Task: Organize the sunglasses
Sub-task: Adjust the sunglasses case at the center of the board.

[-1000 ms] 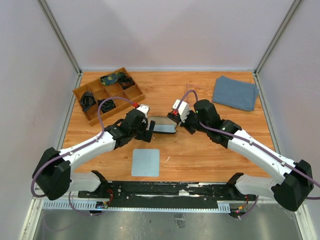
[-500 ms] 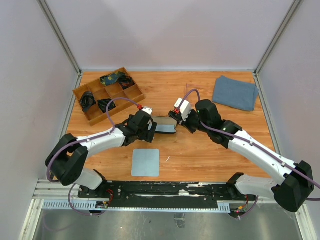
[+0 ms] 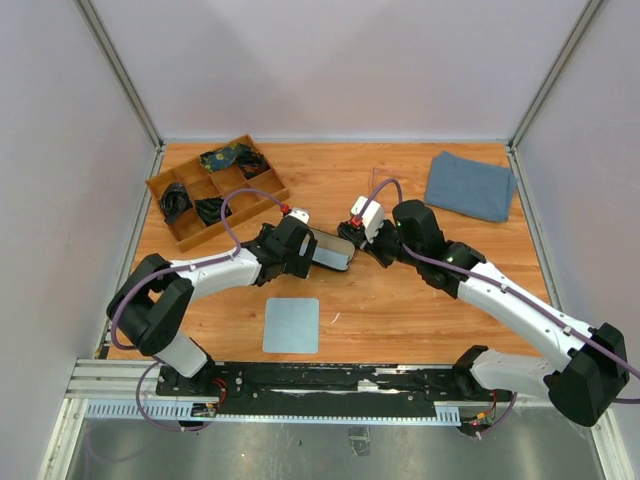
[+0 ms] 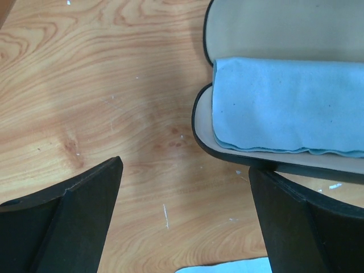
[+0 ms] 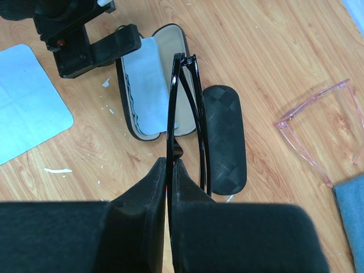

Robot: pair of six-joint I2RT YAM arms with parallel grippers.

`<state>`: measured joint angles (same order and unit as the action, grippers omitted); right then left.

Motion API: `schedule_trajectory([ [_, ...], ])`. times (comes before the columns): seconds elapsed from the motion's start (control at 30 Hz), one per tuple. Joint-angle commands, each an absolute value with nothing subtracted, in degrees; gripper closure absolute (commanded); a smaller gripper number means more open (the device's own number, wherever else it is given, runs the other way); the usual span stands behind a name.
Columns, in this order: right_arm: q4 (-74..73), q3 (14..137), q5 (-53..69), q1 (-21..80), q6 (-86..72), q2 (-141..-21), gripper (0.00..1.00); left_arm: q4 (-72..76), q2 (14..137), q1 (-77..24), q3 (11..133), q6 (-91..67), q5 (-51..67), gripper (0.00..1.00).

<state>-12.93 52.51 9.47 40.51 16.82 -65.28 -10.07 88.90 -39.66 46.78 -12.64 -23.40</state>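
L arm: base at table's 7 o'clock, elbow cocked out toward 9, forearm low and reaching toward 3 to mid-table, wrist cam looking down at the wood. L gripper has jaws spread as wide as they go, holding nothing, only bare table betw its fingers. The finger on the 3 o'clock side of that view sits right at the rim of the open case; can't tell if touching. A folded blue cloth lies inside the case on its pale lining. R arm: base at 5 o'clock, forearm slanting up toward 10, wrist bent over mid-table opposite the L one. R gripper is pinched tight on the black sunglasses, gripping one end of the folded frame. The pair sticks out toward 12 in the R wrist view, held above the seam betw the open case and a closed case w/ woven black lid just beside it at 3 o'clock. Pink glasses lie on the table well off toward 3 in that view, unfolded, near a grey-blue towel at table's 2 o'clock. Wooden tray w/ dark items in its compartments sits at 10 o'clock. A flat blue square cloth lies at 6 o'clock, apart from both arms.
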Motion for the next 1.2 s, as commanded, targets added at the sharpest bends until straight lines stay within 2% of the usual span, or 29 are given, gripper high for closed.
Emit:
schedule_trajectory([
  [0.0,-10.5,51.4,10.8,40.0,15.2,-64.2,0.99,-8.1,90.4,-38.7,49.1,-11.6,-25.5,0.00],
  [0.33,-9.3,51.5,11.4,40.0,11.4,-65.5,0.99,-7.0,92.8,-36.4,51.0,-10.3,-26.1,0.00],
  [0.8,-11.7,56.8,6.1,39.9,-2.3,-72.3,0.99,-6.0,96.1,-34.6,54.3,-9.5,-25.9,0.00],
  [1.17,-10.3,57.0,2.5,40.0,-9.2,-72.6,0.99,-7.3,96.3,-33.6,55.2,-9.6,-27.6,0.00],
])
